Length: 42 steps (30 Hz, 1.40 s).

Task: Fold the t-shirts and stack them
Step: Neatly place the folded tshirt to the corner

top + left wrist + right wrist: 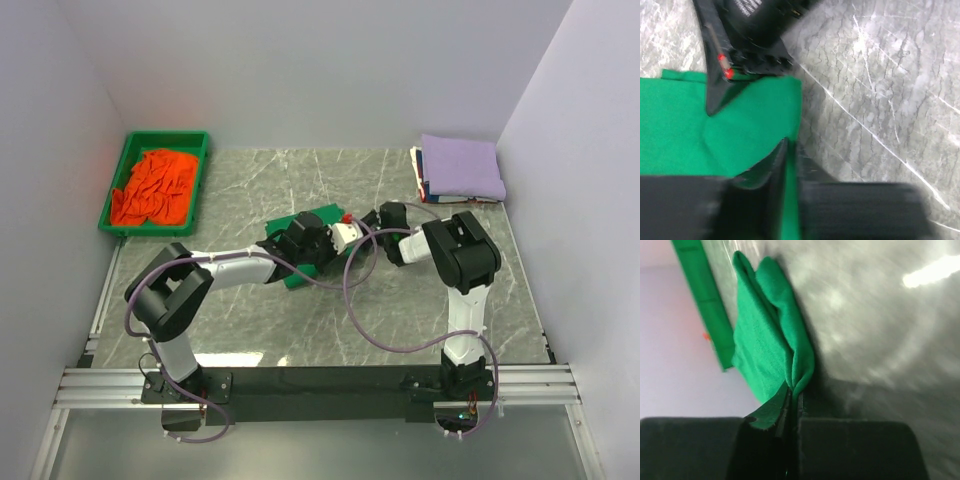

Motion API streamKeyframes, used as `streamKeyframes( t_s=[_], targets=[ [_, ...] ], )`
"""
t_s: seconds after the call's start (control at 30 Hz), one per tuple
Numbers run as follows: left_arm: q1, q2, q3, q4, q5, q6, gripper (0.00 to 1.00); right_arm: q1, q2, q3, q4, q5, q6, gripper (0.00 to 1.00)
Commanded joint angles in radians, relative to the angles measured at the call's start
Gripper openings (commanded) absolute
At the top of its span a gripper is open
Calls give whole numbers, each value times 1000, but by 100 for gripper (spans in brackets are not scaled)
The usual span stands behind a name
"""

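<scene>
Green t-shirt (322, 214) lies mid-desk (300, 330), directly under both hands. The left hand (790, 165) is clamped on its edge and the right hand (792, 400) is pinched shut on a fold. The stack, topped by the lavender t-shirt (460, 167), sits far right, nearer the right arm.

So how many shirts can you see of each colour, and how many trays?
Green t-shirt: 1
Orange t-shirt: 1
Lavender t-shirt: 1
Green tray: 1
Total: 4, plus folded layers under the lavender one, too thin to count.
</scene>
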Motion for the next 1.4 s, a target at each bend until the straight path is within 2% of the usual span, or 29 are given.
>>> streamKeyframes(
  t_s=[0.0,0.03,0.1,0.27,0.4,0.47,0.5,0.53,0.67,0.97,1.37],
  targets=[
    [6,-60,29,-7,0,-25,19,1,-64,101,-198,69,-250,0],
    [15,-76,24,-18,-2,-34,32,-2,-71,154,-239,75,-292,0],
    [55,-120,24,-72,11,-84,45,-13,-84,215,-369,99,-428,0],
    [167,-183,73,-242,63,-201,53,-31,-97,374,-570,207,-662,0],
    [233,-216,104,-320,43,-198,57,-40,-102,485,-646,302,-910,0],
    [244,-222,113,-359,18,-186,58,-60,-93,524,-667,337,-980,0],
    [253,-225,119,-369,14,-186,70,-72,-85,573,-687,331,-1013,0],
    [259,-226,121,-386,12,-184,71,-88,-75,605,-709,324,-1026,0],
    [271,-240,133,-416,18,-180,74,-140,-7,788,-856,325,-1070,0],
    [279,-220,142,-420,-8,-192,75,-258,80,1009,-950,363,-1269,0],
    [281,-185,158,-425,-26,-192,75,-364,160,1292,-1035,362,-1396,0]
  ],
)
